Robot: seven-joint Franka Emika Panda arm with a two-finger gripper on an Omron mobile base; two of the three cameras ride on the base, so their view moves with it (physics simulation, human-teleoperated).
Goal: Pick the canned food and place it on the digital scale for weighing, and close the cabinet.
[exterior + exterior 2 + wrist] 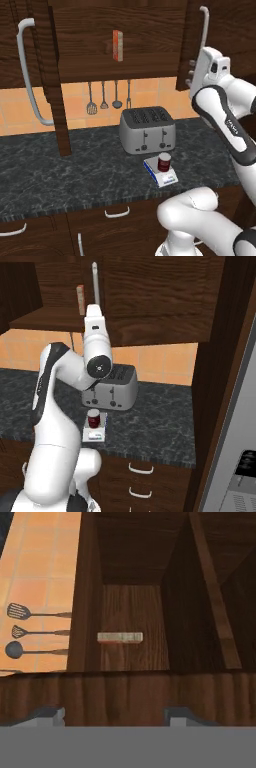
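Small dark red can with a silvery top point(164, 162) stands upright on the flat white, blue-edged digital scale point(160, 176), near the front edge of the dark marbled counter point(60, 170), just in front of the silver four-slot toaster point(147, 130). Counter left of the scale is open.

Dark brown wooden wall cabinet point(115, 30) is open: left door point(50, 75) swung out edge-on with a long curved silver bar handle point(27, 70), right door point(192, 45) out beside the arm. A tall orange-red box point(117, 45) sits on the inner shelf; its label is too blurred to read.

Two-finger gripper point(114, 716) is raised to the right door's edge, fingertips point(50, 714) spread apart, nothing between them, wood right in front. Hanging utensils point(104, 97) on the orange tile wall.
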